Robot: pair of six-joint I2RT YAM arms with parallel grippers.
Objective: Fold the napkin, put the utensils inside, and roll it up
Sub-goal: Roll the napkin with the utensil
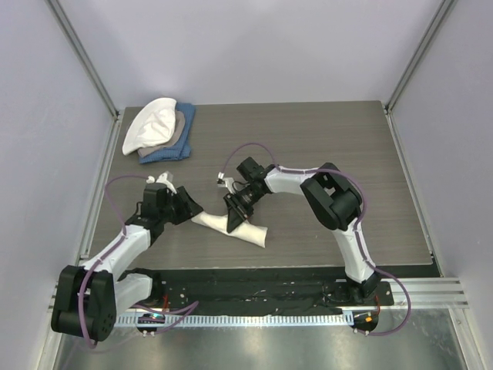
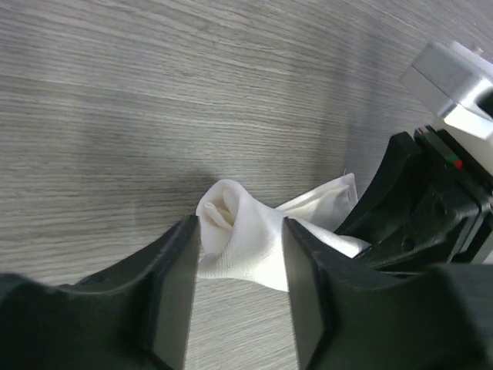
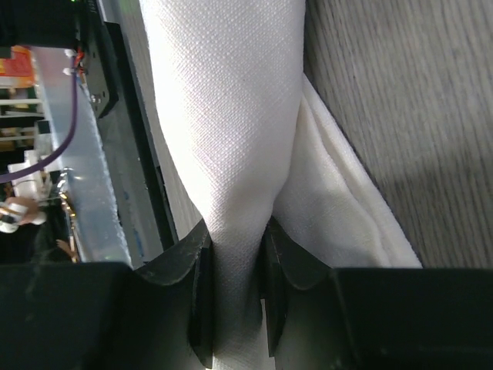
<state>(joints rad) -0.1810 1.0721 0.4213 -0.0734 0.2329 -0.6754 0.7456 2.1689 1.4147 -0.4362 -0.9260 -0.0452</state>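
Observation:
The napkin (image 1: 240, 229) lies as a cream roll on the table in front of both arms. My right gripper (image 1: 233, 218) comes down on its middle and is shut on a pinch of the cloth (image 3: 231, 116), its jaws squeezing a narrow fold (image 3: 235, 254). My left gripper (image 1: 191, 210) is at the roll's left end. Its jaws stand open, and the roll's spiralled end (image 2: 231, 223) sits just at the fingertips, between them. The right gripper's black fingers (image 2: 416, 216) show behind the roll. The utensils are hidden; no fork shows in any view.
A stack of white, tan and blue cloths (image 1: 160, 131) lies at the table's back left. Grey walls close in the left, right and back sides. The black rail (image 1: 254, 289) with the arm bases runs along the near edge.

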